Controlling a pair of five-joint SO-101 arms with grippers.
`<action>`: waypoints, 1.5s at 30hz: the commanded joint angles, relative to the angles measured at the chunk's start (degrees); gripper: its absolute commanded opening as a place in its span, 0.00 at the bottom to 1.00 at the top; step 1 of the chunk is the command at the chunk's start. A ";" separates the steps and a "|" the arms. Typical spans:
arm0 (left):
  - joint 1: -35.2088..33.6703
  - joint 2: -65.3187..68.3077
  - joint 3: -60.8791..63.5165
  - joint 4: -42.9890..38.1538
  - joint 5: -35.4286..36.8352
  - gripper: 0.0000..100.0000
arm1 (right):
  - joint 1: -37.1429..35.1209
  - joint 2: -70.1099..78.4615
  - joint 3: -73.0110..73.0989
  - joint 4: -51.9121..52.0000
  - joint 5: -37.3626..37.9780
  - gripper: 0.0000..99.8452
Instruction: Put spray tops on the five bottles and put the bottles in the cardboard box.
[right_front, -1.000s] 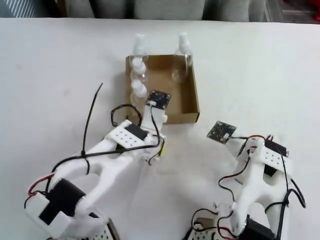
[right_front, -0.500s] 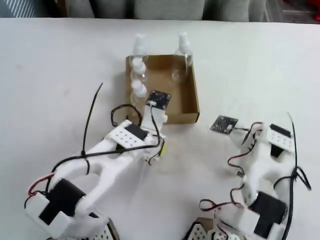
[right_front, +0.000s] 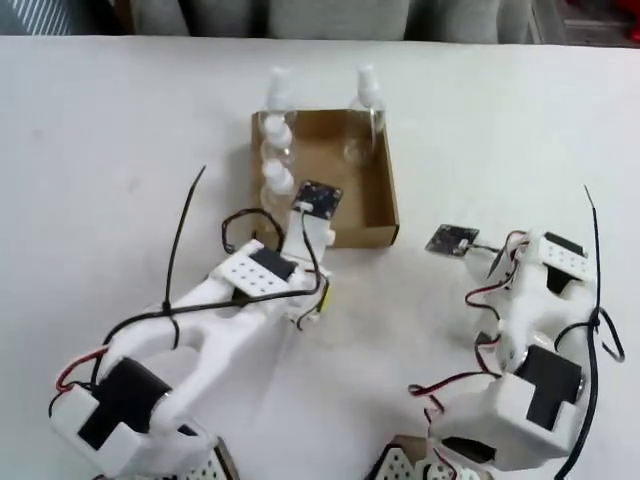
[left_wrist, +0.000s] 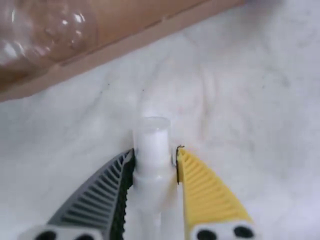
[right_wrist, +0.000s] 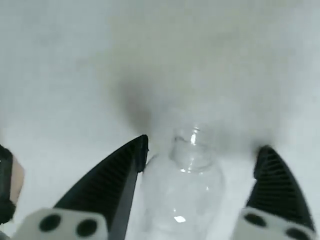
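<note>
My left gripper (left_wrist: 154, 152) is shut on a white spray top (left_wrist: 151, 142), held just above the table in front of the cardboard box (left_wrist: 125, 42). In the high view this arm (right_front: 262, 275) sits at the box's (right_front: 385, 205) near edge. My right gripper (right_wrist: 202, 150) stands open around a clear bottle (right_wrist: 187, 172) with a bare neck; its fingers are on either side and apart from the glass. The right arm (right_front: 530, 290) is right of the box. Several capped bottles (right_front: 277, 133) stand along the box's left and far sides.
A clear bottle (left_wrist: 45, 27) lies inside the box wall in the left wrist view. A black cable tie (right_front: 180, 235) sticks up from the left arm. White table stretches to the left and beyond the box.
The right arm has swung to the right and back, and its wrist board now sits a little farther from the table's front. The left arm has not moved.
</note>
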 joint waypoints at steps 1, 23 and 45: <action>-0.57 -3.47 0.00 -0.97 -0.53 0.02 | 0.75 2.59 -1.41 0.84 0.35 0.11; -0.57 -3.74 0.18 -0.62 -0.53 0.02 | 12.00 3.47 -32.44 14.81 -30.86 0.02; -0.66 -3.74 0.18 -0.53 -0.53 0.02 | 17.54 22.81 -42.73 3.30 -53.71 0.31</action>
